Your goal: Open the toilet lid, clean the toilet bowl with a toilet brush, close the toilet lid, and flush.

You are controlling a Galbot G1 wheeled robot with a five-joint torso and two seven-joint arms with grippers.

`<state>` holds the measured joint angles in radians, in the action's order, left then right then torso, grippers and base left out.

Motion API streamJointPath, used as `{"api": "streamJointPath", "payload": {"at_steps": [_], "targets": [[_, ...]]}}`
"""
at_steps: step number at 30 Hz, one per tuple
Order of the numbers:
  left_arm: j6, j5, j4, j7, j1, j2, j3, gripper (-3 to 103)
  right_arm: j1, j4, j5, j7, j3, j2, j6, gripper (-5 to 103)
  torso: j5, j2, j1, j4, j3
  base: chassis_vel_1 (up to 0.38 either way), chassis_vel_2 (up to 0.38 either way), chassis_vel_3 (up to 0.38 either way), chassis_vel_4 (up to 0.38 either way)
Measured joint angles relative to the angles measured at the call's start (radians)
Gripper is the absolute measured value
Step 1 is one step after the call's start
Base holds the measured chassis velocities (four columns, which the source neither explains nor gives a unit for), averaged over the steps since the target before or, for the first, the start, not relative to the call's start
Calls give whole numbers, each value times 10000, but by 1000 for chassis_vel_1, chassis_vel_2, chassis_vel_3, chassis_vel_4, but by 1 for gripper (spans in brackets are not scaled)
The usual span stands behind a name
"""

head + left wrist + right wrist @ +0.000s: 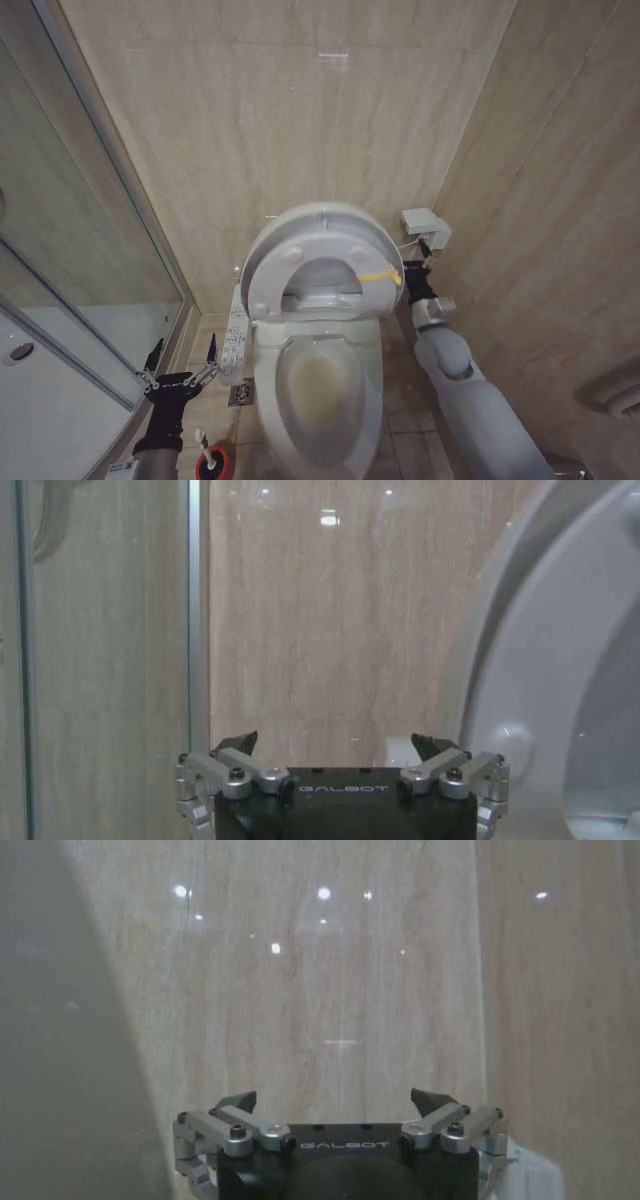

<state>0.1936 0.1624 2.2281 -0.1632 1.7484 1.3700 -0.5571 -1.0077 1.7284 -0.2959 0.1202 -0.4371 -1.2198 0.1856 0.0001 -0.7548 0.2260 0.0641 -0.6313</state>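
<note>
Toilet lid and seat stand raised against the wall above the stained toilet bowl. Right gripper sits beside the raised lid, fingers spread, holding nothing. Left gripper hovers spread and empty above the toilet brush in its red holder.

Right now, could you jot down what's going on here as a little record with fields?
toilet lid: raised, leaning toward the back wall
seat: raised too, yellow tag on its rim
toilet bowl: uncovered, yellowish stain inside
toilet brush: standing in its red holder on the floor
left gripper: fingers open, empty, above the brush
right gripper: fingers open, empty, beside the raised lid, facing the wall
</note>
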Motion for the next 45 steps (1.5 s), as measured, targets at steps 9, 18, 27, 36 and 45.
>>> {"api": "streamJointPath", "payload": {"at_steps": [9,18,27,36,45], "targets": [[0,0,0,0,0,0,0,100,-1553,1265,-380,-70,-482,77,-71,100,0,0,0,-1,0,0,0,0,0],[0,0,0,0,0,0,0,100,-2710,2143,-727,-623,-1018,20,-60,100,-2,-2,0,-2,1,0,0,0,0],[0,0,0,0,0,0,0,100,-3199,2487,-844,-710,-1234,29,12,100,-2,-1,3,-2,-2,0,0,0,0],[0,0,0,0,3,0,0,100,-3883,2679,-825,-895,-1412,-123,696,100,-1,-2,-7,1,3,139,-135,-117,142],[0,0,0,0,0,0,0,100,-4227,2844,-837,-927,-1588,-156,988,100,-3,1,6,-3,-3,25,-27,-30,32]]}}
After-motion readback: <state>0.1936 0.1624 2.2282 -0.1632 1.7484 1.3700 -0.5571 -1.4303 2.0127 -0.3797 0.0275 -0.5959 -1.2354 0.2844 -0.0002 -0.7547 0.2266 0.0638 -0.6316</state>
